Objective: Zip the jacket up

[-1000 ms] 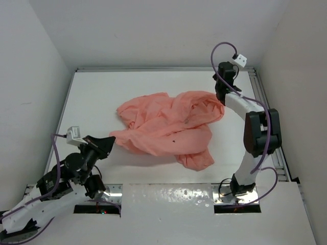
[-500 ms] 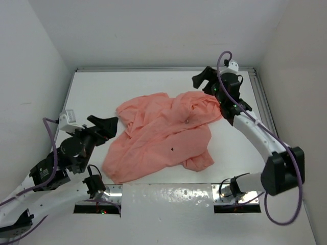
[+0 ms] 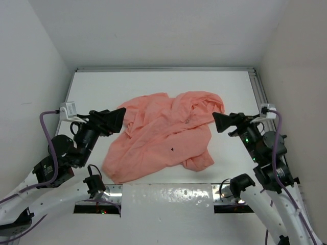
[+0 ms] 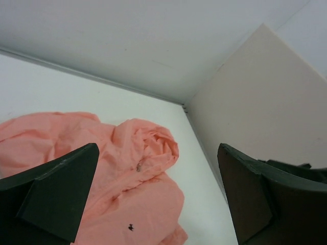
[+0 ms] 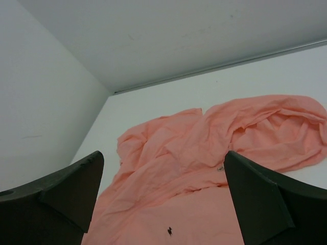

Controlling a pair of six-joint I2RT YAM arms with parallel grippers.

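Note:
The salmon-pink jacket (image 3: 163, 133) lies crumpled in the middle of the white table, with a small dark spot (image 3: 173, 149) on its front and a small metal piece (image 3: 187, 121) near the bunched hood end. My left gripper (image 3: 115, 120) hovers at the jacket's left edge, open and holding nothing. My right gripper (image 3: 220, 121) hovers just off the right edge, also open and empty. In the left wrist view the jacket (image 4: 107, 153) lies beyond the spread fingers (image 4: 56, 196). The right wrist view shows the jacket (image 5: 204, 153) between and beyond its fingers (image 5: 260, 204).
White walls close the table on the left, back and right. A metal rail (image 3: 259, 97) runs along the right edge. A shiny metal plate (image 3: 168, 196) lies at the near edge between the two arm bases.
Both grippers have opened and let go of the jacket. The right arm swung from the back right corner to the jacket's right side; the left rose beside it. The jacket's near-left part spread out.

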